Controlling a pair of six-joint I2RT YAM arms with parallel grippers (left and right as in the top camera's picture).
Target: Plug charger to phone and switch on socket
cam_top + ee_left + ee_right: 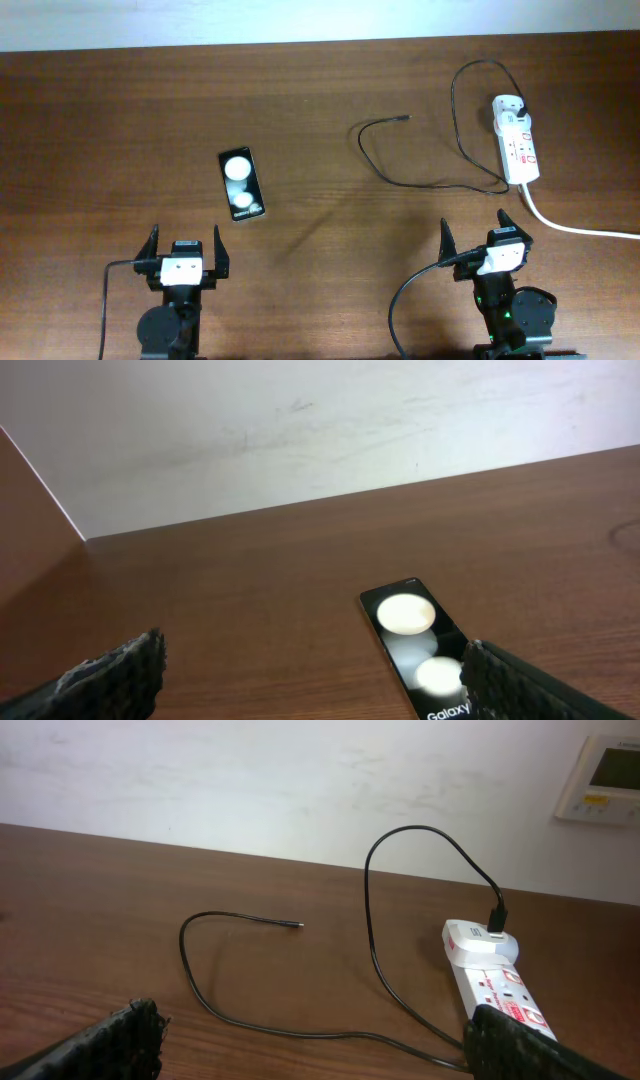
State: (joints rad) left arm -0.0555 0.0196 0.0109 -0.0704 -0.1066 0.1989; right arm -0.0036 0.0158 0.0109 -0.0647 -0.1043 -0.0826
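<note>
While both arms hover raised at the near edge of the table (120, 120), the left gripper (186, 237) gapes empty behind the flat phone (241, 186). The charger (430, 186) loops into the socket (519, 150), beyond the right gripper (474, 226), which is equally spread and holds nothing.

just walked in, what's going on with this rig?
Nothing is being handled yet. The left gripper and right gripper sit open and empty at the near edge of the brown wooden table. The small glossy black phone lies flat ahead of the left gripper. The thin black charger cable has its plug head in the white power strip, but its connector tip lies loose, well apart from the phone. Switch state unreadable.
</note>
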